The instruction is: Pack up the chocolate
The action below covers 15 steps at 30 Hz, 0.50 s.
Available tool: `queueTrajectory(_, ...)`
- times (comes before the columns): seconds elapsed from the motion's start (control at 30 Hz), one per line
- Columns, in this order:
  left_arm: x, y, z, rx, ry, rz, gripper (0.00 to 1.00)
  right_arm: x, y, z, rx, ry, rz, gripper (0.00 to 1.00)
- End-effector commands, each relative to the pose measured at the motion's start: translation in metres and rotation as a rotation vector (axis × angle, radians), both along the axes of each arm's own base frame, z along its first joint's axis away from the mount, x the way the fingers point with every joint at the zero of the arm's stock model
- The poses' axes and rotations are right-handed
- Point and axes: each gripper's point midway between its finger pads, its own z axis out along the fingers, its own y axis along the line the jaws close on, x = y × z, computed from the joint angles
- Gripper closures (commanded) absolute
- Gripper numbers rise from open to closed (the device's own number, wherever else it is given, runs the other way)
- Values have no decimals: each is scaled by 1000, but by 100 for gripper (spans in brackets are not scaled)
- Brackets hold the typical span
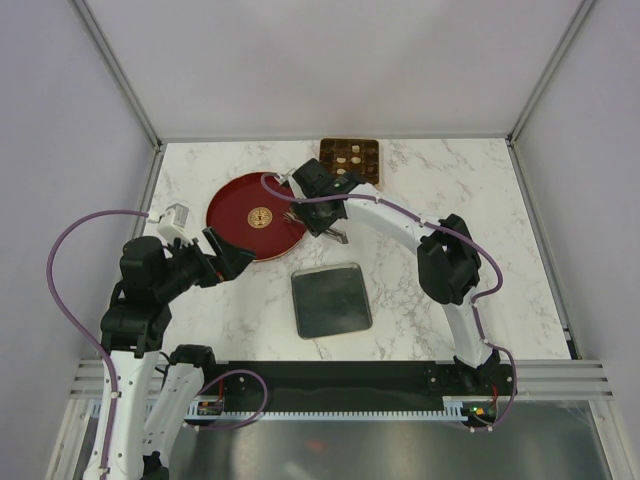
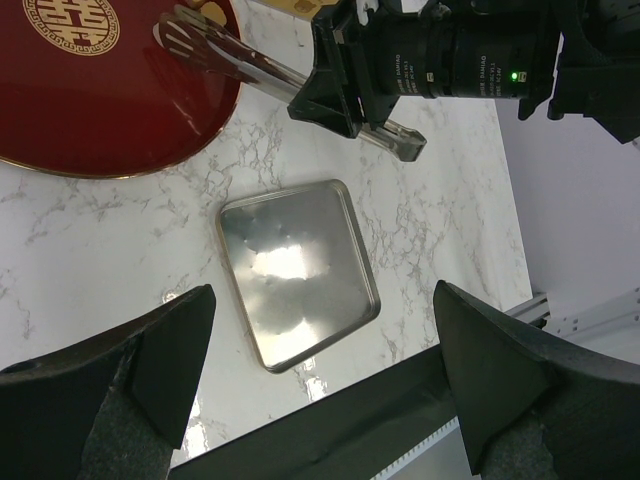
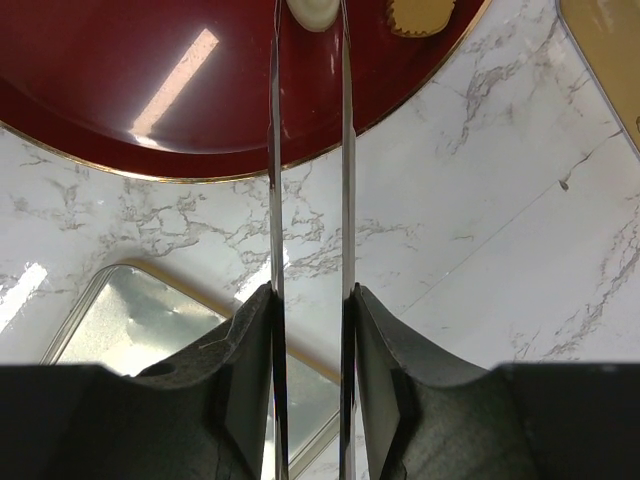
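Note:
My right gripper (image 3: 310, 300) is shut on a pair of metal tongs (image 3: 276, 150), one blade against each finger. The tong tips reach over the red dish (image 3: 150, 90) and stand on either side of a cream chocolate (image 3: 312, 12) at the frame's top edge. A light brown chocolate (image 3: 420, 15) lies just right of it on the dish. From above, the right gripper (image 1: 325, 215) hovers at the dish's right rim (image 1: 232, 190). The gold tin (image 1: 350, 157) behind it holds several chocolates. My left gripper (image 1: 225, 262) is open and holds nothing, near the dish's front edge.
A square silver lid (image 1: 331, 300) lies flat on the marble table between the arms; in the left wrist view the lid (image 2: 295, 270) sits below the right arm's camera (image 2: 440, 60). A corner of the gold tin (image 3: 610, 50) shows in the right wrist view.

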Motion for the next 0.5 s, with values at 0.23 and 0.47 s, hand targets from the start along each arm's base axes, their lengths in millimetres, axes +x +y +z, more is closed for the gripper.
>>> queueTrajectory(0.23,2,-1,11,-3,-56,-13,2,8,21,53,130,-75,20,62)
queueTrajectory(0.47,3,-1,12,0,-57,-14,2,10,22,59,140,-87,20,62)
